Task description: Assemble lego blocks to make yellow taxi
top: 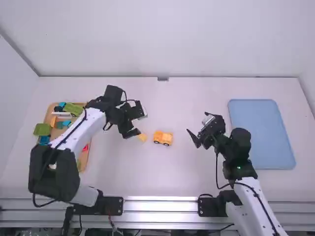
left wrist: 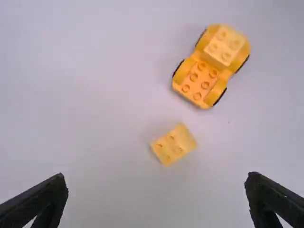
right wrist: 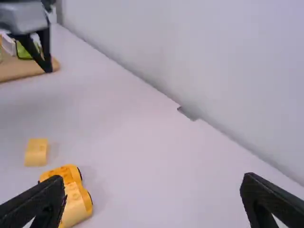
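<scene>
- Left gripper [top: 141,124]: fingers spread wide, near the loose yellow block on the robot's left side of the table
- Right gripper [top: 197,122]: fingers likewise spread wide, near the middle of the table, on the right of the orange-yellow car base and apart from it
- Loose yellow block [left wrist: 173,145]: a small studded piece, resting on the table between the left gripper and the car base in the high view; near the base, not touching it
- Orange-yellow car base [left wrist: 199,81]: upright on its dark wheels, with exposed studs on the end facing the loose block
- Mounted yellow block [left wrist: 225,46]: a paler studded piece, seated on the opposite end of the car base, away from the loose block
- Tan tray [top: 84,161]: at the table's left, partly hidden by the left arm [top: 83,132]; it bears assorted pieces, among them a green block [top: 74,109], a long white piece [top: 61,114], and blue, orange and red pieces
- Blue tray [top: 261,133]: flat on the table at the far right, beyond the right gripper
- White table [top: 162,177]: supports both trays, the loose block and the car base
</scene>
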`<state>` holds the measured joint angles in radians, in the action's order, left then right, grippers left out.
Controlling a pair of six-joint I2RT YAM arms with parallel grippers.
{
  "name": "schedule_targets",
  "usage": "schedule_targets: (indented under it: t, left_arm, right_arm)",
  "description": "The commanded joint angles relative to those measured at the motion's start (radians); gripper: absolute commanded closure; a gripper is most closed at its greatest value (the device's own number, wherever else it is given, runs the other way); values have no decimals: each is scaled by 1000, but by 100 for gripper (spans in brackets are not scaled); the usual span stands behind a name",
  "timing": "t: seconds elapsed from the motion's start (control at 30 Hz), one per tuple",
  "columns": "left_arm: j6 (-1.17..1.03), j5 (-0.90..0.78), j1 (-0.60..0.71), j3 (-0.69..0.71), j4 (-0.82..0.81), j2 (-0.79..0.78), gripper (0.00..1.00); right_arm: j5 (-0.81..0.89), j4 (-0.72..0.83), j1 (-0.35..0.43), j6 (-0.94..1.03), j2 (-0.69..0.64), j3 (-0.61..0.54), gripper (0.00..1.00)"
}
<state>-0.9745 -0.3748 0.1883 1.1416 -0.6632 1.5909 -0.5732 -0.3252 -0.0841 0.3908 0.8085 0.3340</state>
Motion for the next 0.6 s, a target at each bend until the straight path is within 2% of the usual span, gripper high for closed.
schedule_targets:
  t: [0.0,0.13,0.33,0.57]
  left_arm:
    - [-100,124,46,41,-16,74,1]
    - [-114,179,85,63,-13,148,1]
    - [-183,181,112,60,-25,217,1]
    - [-183,144,115,42,36,270,1]
  right_arm:
    - [-32,-23,21,-56,-21,-21,2]
    - [-35,-32,41,-54,-3,-21,2]
    - [-35,-74,21,-53,60,-20,2]
    - [-37,-169,12,-54,158,-20,2]
